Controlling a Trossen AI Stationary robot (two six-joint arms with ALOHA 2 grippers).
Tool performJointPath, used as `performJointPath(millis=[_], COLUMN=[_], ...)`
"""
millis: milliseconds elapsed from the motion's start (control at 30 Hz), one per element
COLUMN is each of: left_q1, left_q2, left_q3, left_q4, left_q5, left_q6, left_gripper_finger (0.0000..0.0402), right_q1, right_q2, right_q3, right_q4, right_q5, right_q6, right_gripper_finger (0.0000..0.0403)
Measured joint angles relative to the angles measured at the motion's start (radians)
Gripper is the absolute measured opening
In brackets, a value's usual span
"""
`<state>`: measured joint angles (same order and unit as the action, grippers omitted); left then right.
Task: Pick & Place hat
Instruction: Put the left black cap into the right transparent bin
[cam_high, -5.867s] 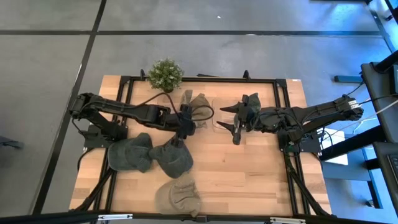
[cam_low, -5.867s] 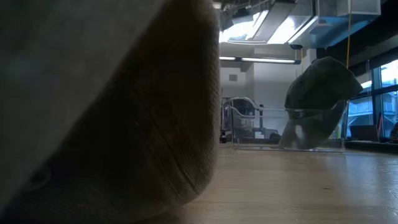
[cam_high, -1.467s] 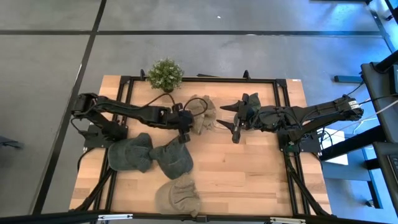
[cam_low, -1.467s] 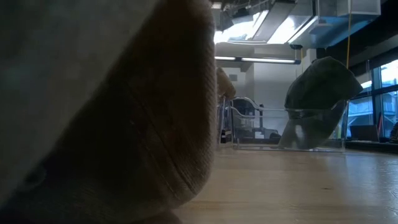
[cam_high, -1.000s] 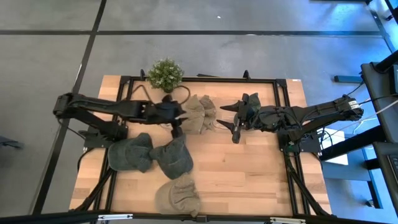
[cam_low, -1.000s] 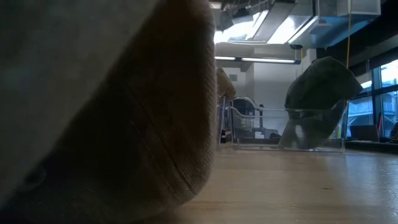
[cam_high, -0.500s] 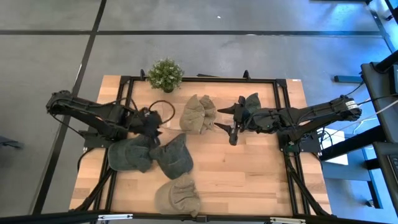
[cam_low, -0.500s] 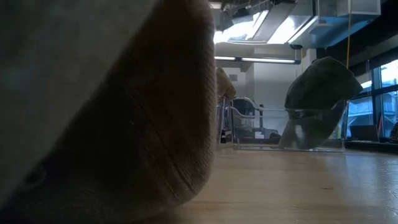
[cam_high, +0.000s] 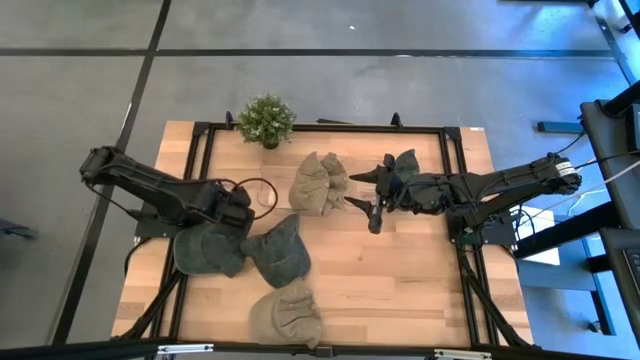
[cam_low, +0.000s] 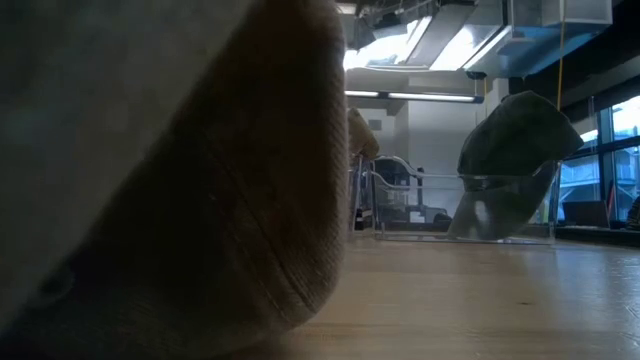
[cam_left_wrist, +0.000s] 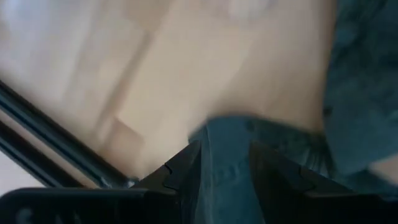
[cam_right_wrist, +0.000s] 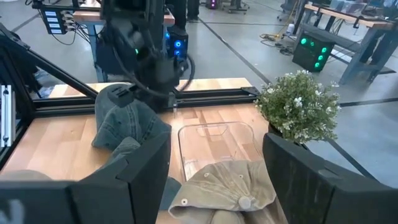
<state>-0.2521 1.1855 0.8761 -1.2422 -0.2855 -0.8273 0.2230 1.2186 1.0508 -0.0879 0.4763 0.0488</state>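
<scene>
Several hats lie on the table. A tan hat (cam_high: 318, 183) rests on a clear tray (cam_right_wrist: 214, 134) near the far edge. Two dark denim hats (cam_high: 210, 250) (cam_high: 278, 252) lie on the left half, and another tan hat (cam_high: 285, 312) lies at the near edge. A green hat (cam_high: 405, 161) sits by the right arm. My left gripper (cam_high: 240, 215) is low over the left denim hat, open, its fingers either side of a raised part of the denim (cam_left_wrist: 227, 162). My right gripper (cam_high: 368, 205) is open, just right of the tan hat on the tray.
A small potted plant (cam_high: 266, 120) stands at the far edge, behind the tray. The near tan hat (cam_low: 170, 200) fills the low view's left. In the low view, the green hat (cam_low: 515, 135) leans on a clear tray wall (cam_low: 460, 205). Bare wood (cam_high: 400, 280) lies near and right.
My left arm has drawn back from the tan hat on the tray, toward the table's left and near side, and has come down over the left denim hat. The tan hat has stayed on the tray. My right gripper has stayed nearly still.
</scene>
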Motion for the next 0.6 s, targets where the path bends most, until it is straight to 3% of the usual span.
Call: performJointPath(millis=[167,400,600], left_q1=[0.018,0.020,0.020], left_q2=[0.003,0.003,0.003], left_q3=[-0.079,-0.156,-0.161], left_q4=[0.016,0.050,0.065], left_q5=[0.096,0.071,0.060], left_q6=[-0.072,-0.155,-0.116], left_gripper_finger=[0.0128,0.0128,0.0128], right_q1=[0.000,-0.004,-0.004], right_q2=[0.000,0.000,0.000], right_q3=[0.000,0.000,0.000], right_q4=[0.001,0.002,0.009], right_q5=[0.000,0.001,0.002], right_q6=[0.000,-0.002,-0.004], right_gripper_finger=[0.0255,0.0255,0.0255])
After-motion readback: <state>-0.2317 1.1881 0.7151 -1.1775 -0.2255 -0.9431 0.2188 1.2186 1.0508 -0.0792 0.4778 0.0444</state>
